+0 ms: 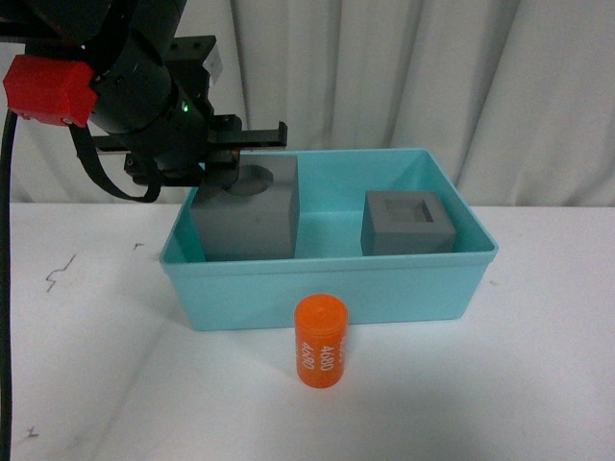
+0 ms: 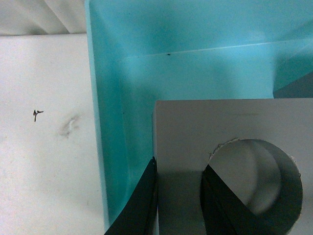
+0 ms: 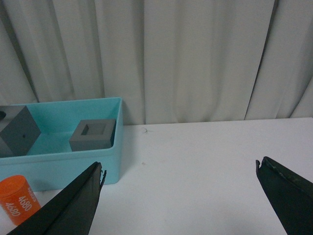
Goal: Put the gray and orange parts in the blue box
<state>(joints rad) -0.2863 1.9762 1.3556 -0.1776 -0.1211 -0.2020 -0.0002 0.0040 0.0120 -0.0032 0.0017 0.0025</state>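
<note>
My left gripper [image 1: 223, 175] is shut on the gray cube with the round recess [image 1: 248, 219], holding it inside the left end of the blue box [image 1: 336, 288]. In the left wrist view one finger [image 2: 139, 200] is on the cube's outer side and the other sits in the round recess of the cube [image 2: 215, 132]. The gray cube with the square recess [image 1: 405, 223] rests in the right part of the box. The orange cylinder marked "4680" [image 1: 320, 342] stands on the table in front of the box. My right gripper [image 3: 178, 169] is open above bare table, right of the box [image 3: 63, 161].
A white curtain [image 1: 404, 77] hangs close behind the box. The white table [image 1: 96, 365] has small dark marks at the left. The right wrist view also shows both cubes and the orange cylinder [image 3: 17, 199].
</note>
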